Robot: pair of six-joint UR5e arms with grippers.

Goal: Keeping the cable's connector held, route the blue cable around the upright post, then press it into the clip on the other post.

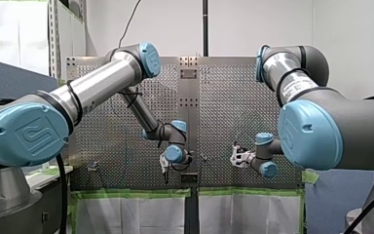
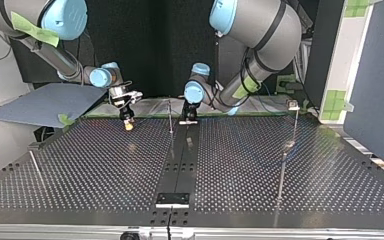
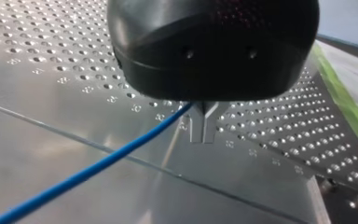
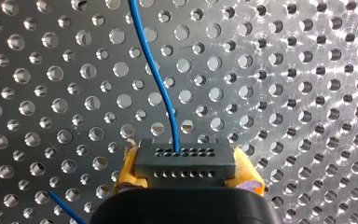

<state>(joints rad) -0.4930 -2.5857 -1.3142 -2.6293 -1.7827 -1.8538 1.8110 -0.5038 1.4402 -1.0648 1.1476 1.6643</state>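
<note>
In the right wrist view my right gripper (image 4: 186,171) is shut on a grey connector block (image 4: 184,158), its yellow pads (image 4: 127,170) on both sides. The thin blue cable (image 4: 156,74) leaves the connector and runs ahead over the perforated plate. In the left wrist view my left gripper (image 3: 204,136) is black with metal fingers, shut on the blue cable (image 3: 98,163) just above the plate. In the top view my right gripper (image 2: 126,120) hangs left of a thin upright post (image 2: 170,116) and my left gripper (image 2: 189,118) just right of it. A taller post (image 2: 290,135) with a clip (image 2: 293,105) stands further right.
A short slanted rod (image 2: 35,166) stands near the top view's left edge. A dark centre strip (image 2: 180,165) runs down the perforated table to a small bracket (image 2: 172,199) at its near edge. Green tape (image 1: 131,193) lines the table's edge in the front view.
</note>
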